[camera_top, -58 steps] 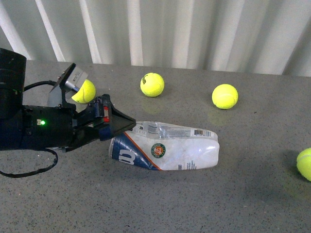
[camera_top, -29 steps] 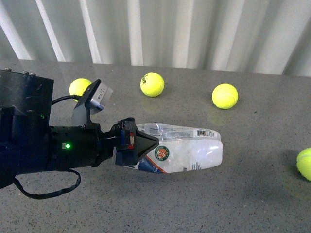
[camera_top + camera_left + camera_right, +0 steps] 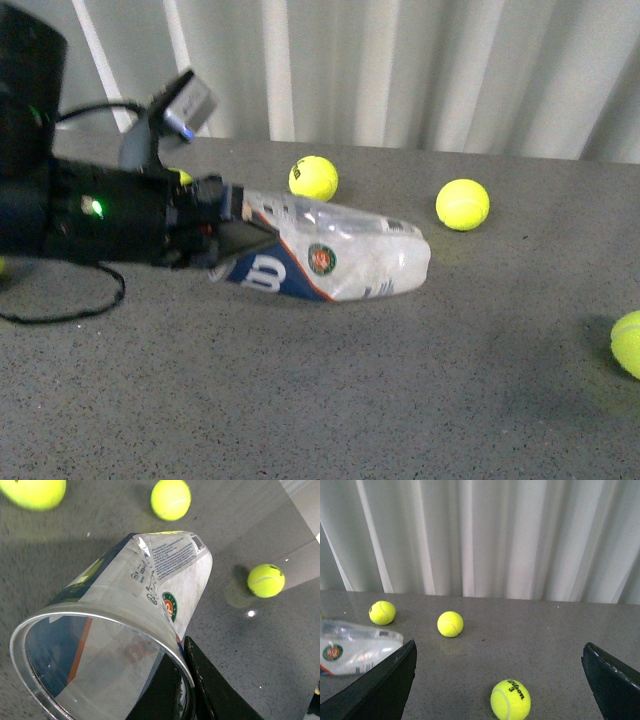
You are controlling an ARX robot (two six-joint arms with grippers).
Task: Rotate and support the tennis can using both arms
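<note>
The tennis can [image 3: 335, 255], a clear dented tube with a navy, white and orange label, is tilted with its open metal-rimmed end raised at the left and its closed end low on the grey table [image 3: 330, 400]. My left gripper [image 3: 228, 240] is shut on the can's rim; in the left wrist view one finger sits inside the rim [image 3: 162, 690] and one outside [image 3: 205, 680] of the can [image 3: 150, 580]. My right gripper [image 3: 500, 680] is open and empty, away from the can, whose closed end [image 3: 355, 647] shows beside one finger.
Yellow-green tennis balls lie on the table: one behind the can [image 3: 313, 177], one at back right [image 3: 463, 203], one at the right edge [image 3: 628, 343], one mostly hidden behind my left arm [image 3: 181, 177]. A ball [image 3: 510, 700] lies between my right fingers. White curtain behind.
My left gripper went from beside the can's open end to shut on its rim, then lifted that end up and back. The can now tilts, closed end down.
</note>
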